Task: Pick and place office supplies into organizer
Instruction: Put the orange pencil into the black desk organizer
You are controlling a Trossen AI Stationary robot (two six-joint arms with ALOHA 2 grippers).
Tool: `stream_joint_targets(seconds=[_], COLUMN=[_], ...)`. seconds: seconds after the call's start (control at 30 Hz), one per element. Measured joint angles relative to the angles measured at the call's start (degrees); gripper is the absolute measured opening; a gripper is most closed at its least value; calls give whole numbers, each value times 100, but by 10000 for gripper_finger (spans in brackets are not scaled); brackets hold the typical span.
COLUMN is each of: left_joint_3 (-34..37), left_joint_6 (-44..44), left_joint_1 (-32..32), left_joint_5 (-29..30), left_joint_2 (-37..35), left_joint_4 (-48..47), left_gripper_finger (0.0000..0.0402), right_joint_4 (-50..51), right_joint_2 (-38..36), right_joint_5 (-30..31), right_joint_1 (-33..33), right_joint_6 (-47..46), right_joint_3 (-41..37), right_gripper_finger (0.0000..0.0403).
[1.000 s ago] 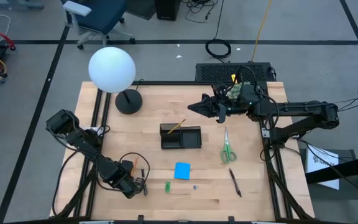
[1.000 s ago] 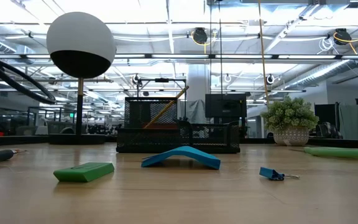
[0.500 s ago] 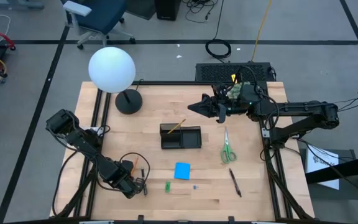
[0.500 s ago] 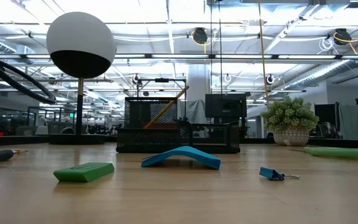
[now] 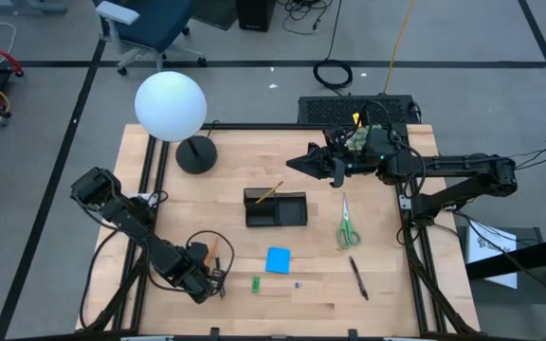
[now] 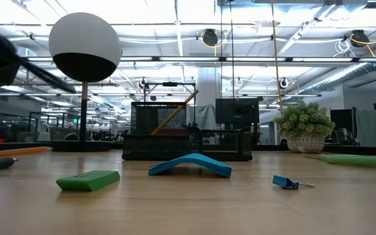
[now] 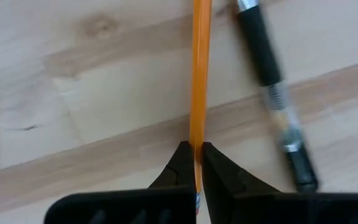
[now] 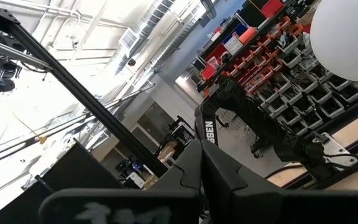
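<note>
Near the table's front left edge, the left hand (image 7: 196, 163) pinches an orange pencil (image 7: 199, 81) beside a black pen (image 7: 272, 87)

Lighting and picture quality. From above you see even, bright overhead light on the table (image 5: 349, 303), with only soft, short shadows; the white lamp globe (image 5: 170, 105) is close to washed out. At table height, ceiling strip lights (image 6: 175, 13) glare strongly, the near tabletop is soft, and a dark blurred shape crosses the upper left corner. In the left wrist view the black pen (image 7: 275, 93) is smeared by blur, the orange pencil (image 7: 199, 74) sharper. The right wrist view is backlit by bright ceiling lights.
</note>
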State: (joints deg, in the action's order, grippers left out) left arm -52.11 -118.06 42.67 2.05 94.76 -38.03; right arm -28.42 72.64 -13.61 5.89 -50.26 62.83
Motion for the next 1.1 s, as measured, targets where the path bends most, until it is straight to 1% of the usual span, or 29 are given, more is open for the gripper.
stream_joint_targets(seconds=[0.33,0.53,0.67,1.1], left_joint_3=[-308,-591,-747,-781], left_joint_6=[174,312,446,544], left_joint_1=[12,12,12,16], left_joint_5=[15,-6,55,1035], left_joint_2=[-11,-21,-143,-1458], left_joint_4=[-511,-998,-1245,-2091], left_gripper_finger=[0,0,0,0], right_joint_4=[0,0,2,2], right_joint_2=[0,0,0,0], right_joint_5=[0,-1,0,0], right_joint_1=[0,0,1,1], right_joint_6=[0,-1,0,-1], right_joint_3=[0,0,0,0], right_gripper_finger=[0,0,0,0])
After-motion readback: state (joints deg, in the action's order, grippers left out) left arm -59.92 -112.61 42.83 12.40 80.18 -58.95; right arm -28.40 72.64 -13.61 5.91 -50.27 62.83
